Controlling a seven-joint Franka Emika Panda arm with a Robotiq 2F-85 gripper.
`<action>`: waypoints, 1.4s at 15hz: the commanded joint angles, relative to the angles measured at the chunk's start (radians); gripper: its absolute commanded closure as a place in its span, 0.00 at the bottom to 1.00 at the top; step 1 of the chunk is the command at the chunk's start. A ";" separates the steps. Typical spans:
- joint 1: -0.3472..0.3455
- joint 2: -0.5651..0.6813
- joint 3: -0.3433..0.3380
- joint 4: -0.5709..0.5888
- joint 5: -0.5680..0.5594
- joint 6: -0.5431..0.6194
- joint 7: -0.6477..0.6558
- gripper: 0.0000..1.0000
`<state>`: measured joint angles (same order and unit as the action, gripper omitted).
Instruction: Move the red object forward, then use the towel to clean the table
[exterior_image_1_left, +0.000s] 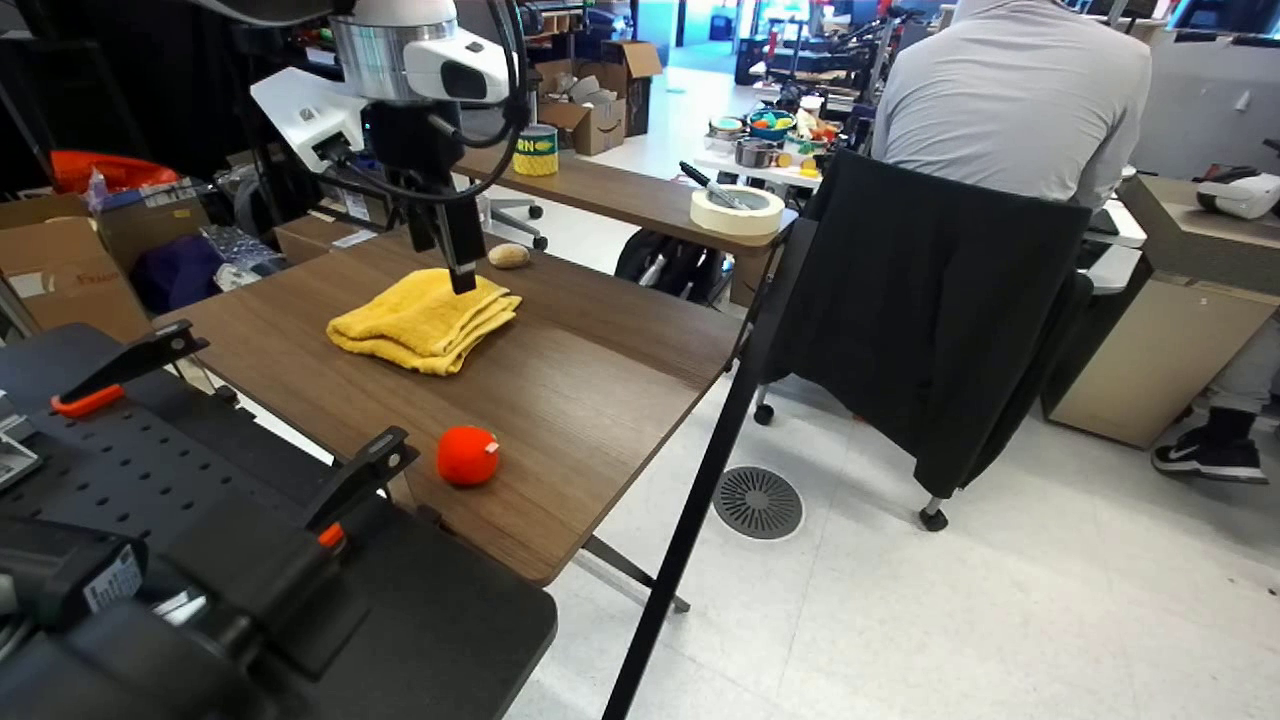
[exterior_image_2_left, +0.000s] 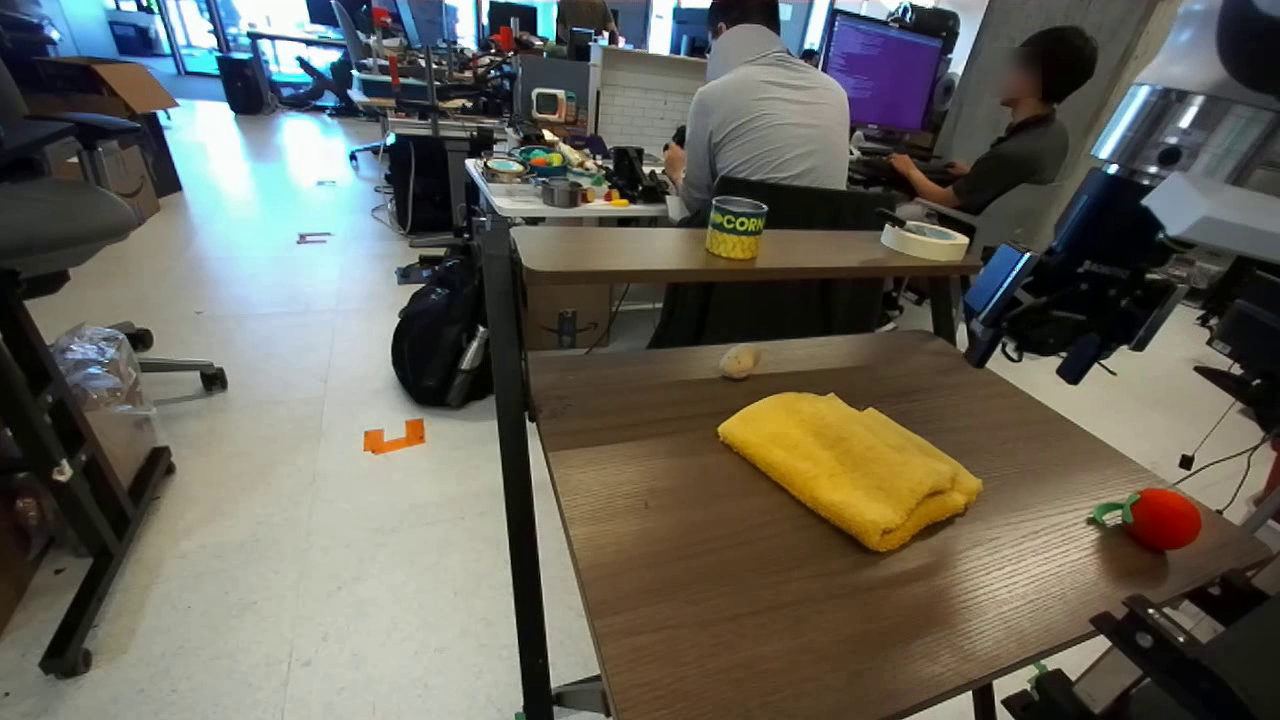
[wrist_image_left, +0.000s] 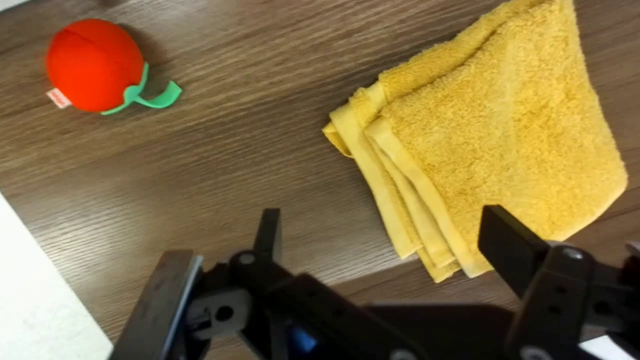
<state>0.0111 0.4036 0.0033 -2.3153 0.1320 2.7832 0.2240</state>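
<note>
The red object is a round, tomato-like soft toy (exterior_image_1_left: 467, 455) with a green stem. It rests near a corner of the brown table (exterior_image_1_left: 580, 390) in both exterior views (exterior_image_2_left: 1163, 519), and at the upper left of the wrist view (wrist_image_left: 95, 65). The yellow towel (exterior_image_1_left: 425, 315) lies folded on the table, also seen in the other views (exterior_image_2_left: 850, 465) and in the wrist view (wrist_image_left: 505, 135). My gripper (wrist_image_left: 382, 222) is open and empty above the table, its fingers wide apart. In the wrist view one finger overlaps the towel's edge; the exterior views (exterior_image_1_left: 442, 262) show the gripper raised (exterior_image_2_left: 1030, 355).
A tan potato-like object (exterior_image_1_left: 508, 256) lies beyond the towel. A raised shelf (exterior_image_2_left: 620, 252) behind the table holds a corn can (exterior_image_2_left: 736, 228) and a tape roll (exterior_image_2_left: 925, 241) with a marker. Black clamps (exterior_image_1_left: 365, 475) grip the near edge. A black post (exterior_image_1_left: 690, 500) stands alongside.
</note>
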 joint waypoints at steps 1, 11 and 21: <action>0.058 0.118 0.028 0.168 -0.002 -0.078 0.024 0.00; 0.254 0.519 -0.072 0.590 -0.074 -0.188 0.207 0.00; 0.256 0.509 -0.076 0.575 -0.071 -0.182 0.203 0.00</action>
<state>0.2556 0.9045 -0.0581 -1.7510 0.0698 2.6180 0.4120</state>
